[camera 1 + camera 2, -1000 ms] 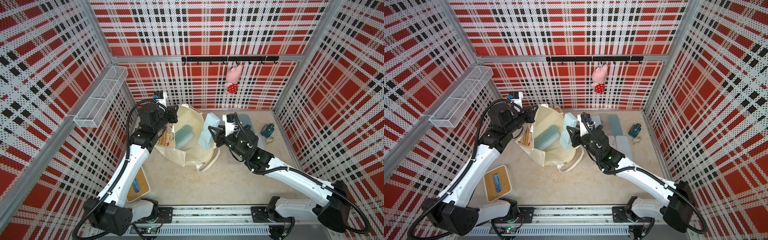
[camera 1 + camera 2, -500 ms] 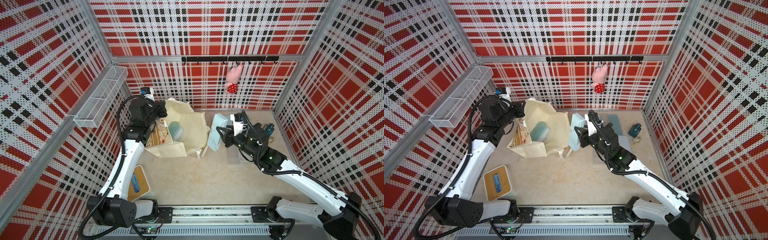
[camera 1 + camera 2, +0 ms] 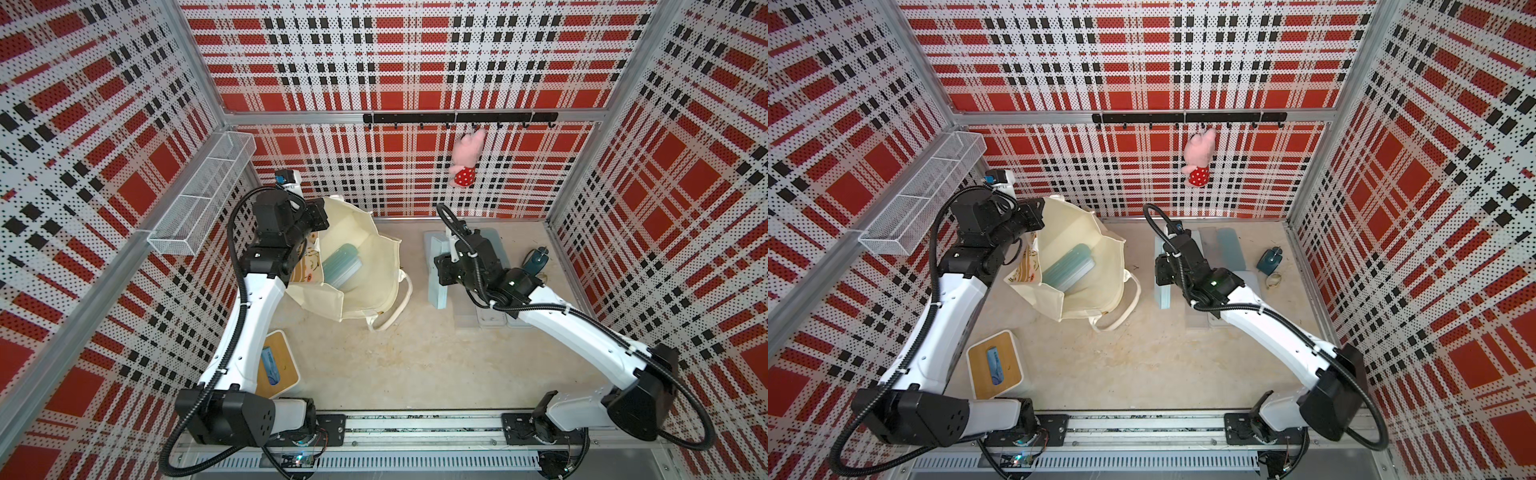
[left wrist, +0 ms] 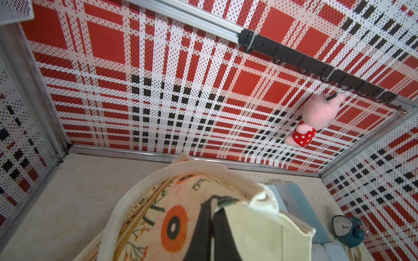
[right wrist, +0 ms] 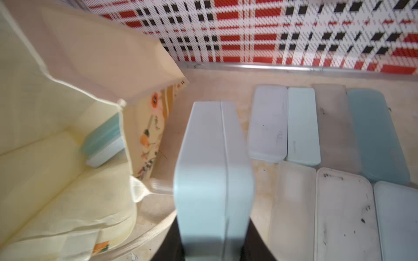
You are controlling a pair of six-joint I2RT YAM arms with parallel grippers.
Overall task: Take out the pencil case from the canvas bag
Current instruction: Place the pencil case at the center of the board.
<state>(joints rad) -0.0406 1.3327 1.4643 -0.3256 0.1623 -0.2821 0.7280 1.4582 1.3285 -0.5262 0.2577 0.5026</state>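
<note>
The canvas bag point(image 3: 365, 274) point(image 3: 1088, 286) lies open-mouthed at the back left, its flower-printed face point(image 4: 174, 226) outward. My left gripper point(image 3: 320, 216) point(image 3: 1038, 212) point(image 4: 214, 201) is shut on the bag's rim. To the right of the bag, outside it, my right gripper point(image 3: 442, 270) point(image 3: 1165, 274) point(image 5: 213, 244) is shut on a pale blue pencil case point(image 3: 437, 286) point(image 3: 1163, 297) point(image 5: 212, 169), held on edge well above the table. A teal case point(image 3: 341, 266) point(image 3: 1068, 266) point(image 5: 104, 137) lies inside the bag.
Several flat cases point(image 3: 494, 320) point(image 5: 339, 214) lie side by side on the table behind and right of the held one. A teal alarm clock point(image 3: 536, 259) point(image 4: 348, 230) stands at the back right. A wooden-lidded box point(image 3: 276, 365) sits front left. A wire basket point(image 3: 203, 195) and pink plush point(image 3: 467, 160) hang on walls.
My right gripper has carried the pale blue pencil case rightward out of the bag's mouth and clear of it. The bag has been drawn to the left by my left gripper.
</note>
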